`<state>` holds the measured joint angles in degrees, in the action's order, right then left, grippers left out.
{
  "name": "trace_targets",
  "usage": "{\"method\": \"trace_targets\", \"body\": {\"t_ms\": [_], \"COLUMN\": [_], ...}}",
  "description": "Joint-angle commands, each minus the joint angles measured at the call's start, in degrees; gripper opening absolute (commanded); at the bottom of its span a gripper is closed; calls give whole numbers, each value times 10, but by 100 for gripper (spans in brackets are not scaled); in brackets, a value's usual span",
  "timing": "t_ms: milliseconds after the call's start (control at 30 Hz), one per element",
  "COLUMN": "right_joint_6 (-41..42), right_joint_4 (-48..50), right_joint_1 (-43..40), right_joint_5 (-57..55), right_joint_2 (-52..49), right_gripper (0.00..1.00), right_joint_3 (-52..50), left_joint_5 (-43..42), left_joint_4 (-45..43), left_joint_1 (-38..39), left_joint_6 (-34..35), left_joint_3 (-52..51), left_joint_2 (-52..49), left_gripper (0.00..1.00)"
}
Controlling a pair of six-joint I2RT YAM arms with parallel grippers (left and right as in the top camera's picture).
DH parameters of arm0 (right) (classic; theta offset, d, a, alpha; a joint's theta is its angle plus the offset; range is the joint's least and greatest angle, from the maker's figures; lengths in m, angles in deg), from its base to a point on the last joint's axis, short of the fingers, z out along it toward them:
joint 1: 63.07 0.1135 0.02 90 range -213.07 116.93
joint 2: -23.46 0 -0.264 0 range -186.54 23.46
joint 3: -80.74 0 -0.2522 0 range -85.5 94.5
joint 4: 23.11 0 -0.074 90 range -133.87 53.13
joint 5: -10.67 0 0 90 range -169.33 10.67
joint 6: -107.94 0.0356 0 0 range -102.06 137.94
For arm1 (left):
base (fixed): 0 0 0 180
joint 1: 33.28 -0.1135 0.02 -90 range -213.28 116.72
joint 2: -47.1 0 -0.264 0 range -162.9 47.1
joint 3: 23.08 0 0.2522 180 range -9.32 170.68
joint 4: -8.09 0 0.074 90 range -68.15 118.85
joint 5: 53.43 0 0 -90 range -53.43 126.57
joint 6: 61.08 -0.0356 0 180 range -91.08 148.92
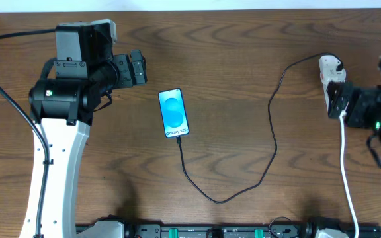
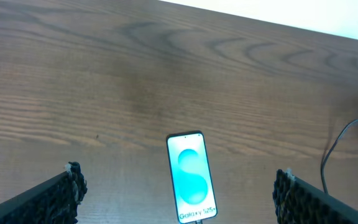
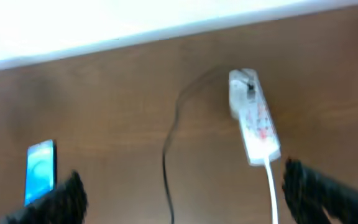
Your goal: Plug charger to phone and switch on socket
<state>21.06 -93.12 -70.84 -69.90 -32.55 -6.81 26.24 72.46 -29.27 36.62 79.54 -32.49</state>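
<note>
The phone [image 1: 174, 112] lies flat mid-table, screen lit white with a cyan blob; it also shows in the left wrist view [image 2: 192, 177] and at the left edge of the right wrist view [image 3: 40, 171]. The charger [image 1: 273, 142], a thin black cable, runs from the phone's bottom edge in a loop to the plug at the socket [image 1: 330, 67]. The socket [image 3: 253, 118] is a narrow white strip with red marks. My left gripper [image 1: 141, 68] hovers open up and left of the phone [image 2: 178, 186]. My right gripper [image 1: 335, 99] hangs open over the socket's near end [image 3: 182, 177].
A thick white cord [image 1: 346, 178] runs from the socket toward the table's front edge. A black rail [image 1: 210, 231] with fittings lines the front edge. The left arm's white link [image 1: 55, 178] stretches over the left side of the wooden table [image 1: 243, 66].
</note>
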Motion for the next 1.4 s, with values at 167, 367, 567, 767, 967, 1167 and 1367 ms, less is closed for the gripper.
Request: {"method": "trace_targets", "body": {"t_ms": [167,367,567,767,967,1167,1367], "right_joint_6": [-19,-19,-15,-14,-13,-7,-6], "right_joint_4": [211,328,429,495,520,530,530], "right_joint_1": [7,7,10,33,45,45,45], "right_joint_5": [-7,-2,21,21,21,21,21], "right_joint_2": [225,367,462,531,557,557,557], "right_gripper": [99,99,99,99,99,99,99], "right_joint_3": [-284,-464,-601,-701,-760,-784,-784], "left_joint_5": [5,5,5,5,5,5,5], "left_joint_4": [-1,-1,0,-1,-1,-1,-1], "left_joint_1": [-1,-1,-1,-1,-1,-1,-1], "left_joint_6": [1,1,1,1,1,1,1], "left_joint_3": [1,1,1,1,1,1,1], "left_joint_2": [6,6,6,6,6,6,6], "left_gripper": [98,98,98,98,98,98,98]}}
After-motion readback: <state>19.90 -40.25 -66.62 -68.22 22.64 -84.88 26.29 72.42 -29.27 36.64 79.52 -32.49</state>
